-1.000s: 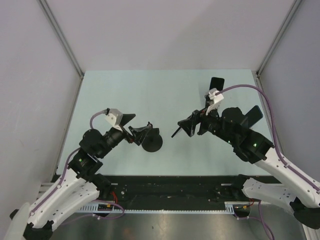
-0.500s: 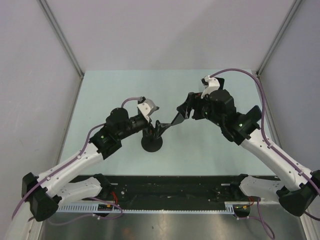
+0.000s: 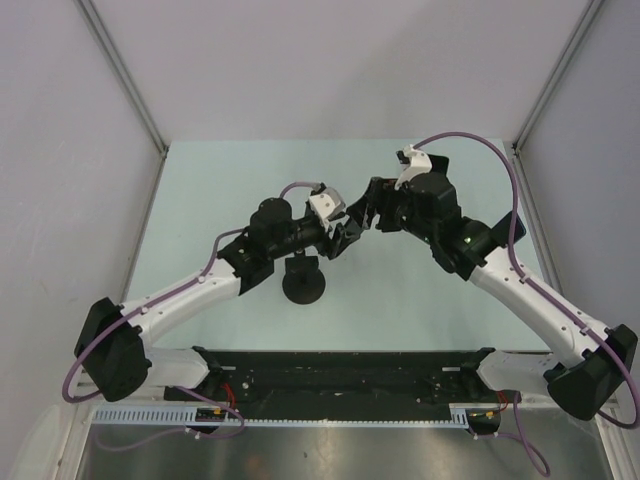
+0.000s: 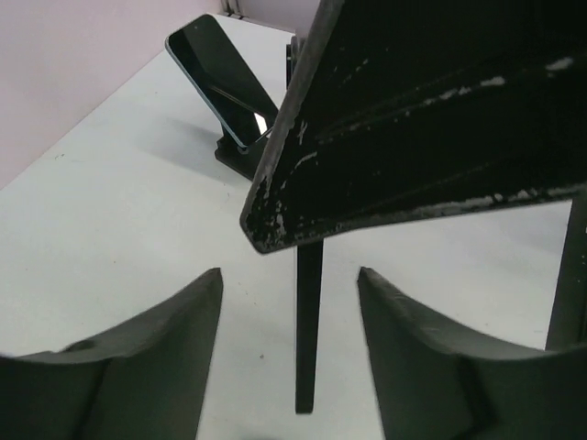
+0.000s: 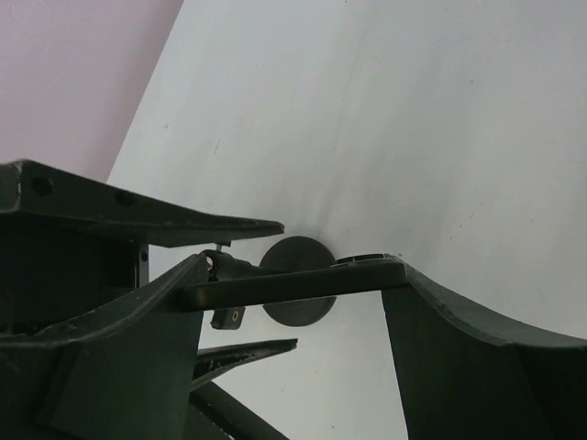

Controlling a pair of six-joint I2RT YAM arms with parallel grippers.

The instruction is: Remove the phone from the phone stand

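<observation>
My right gripper is clamped across the phone, above the stand. My left gripper straddles its edge, jaws apart, probably to take it.

pale mint worktop; matt black phone stand at 6 o'clock of centre; black phone; white arm links with black joints; purple cables; a small green light on the right arm; pale lilac-grey walls
</observation>
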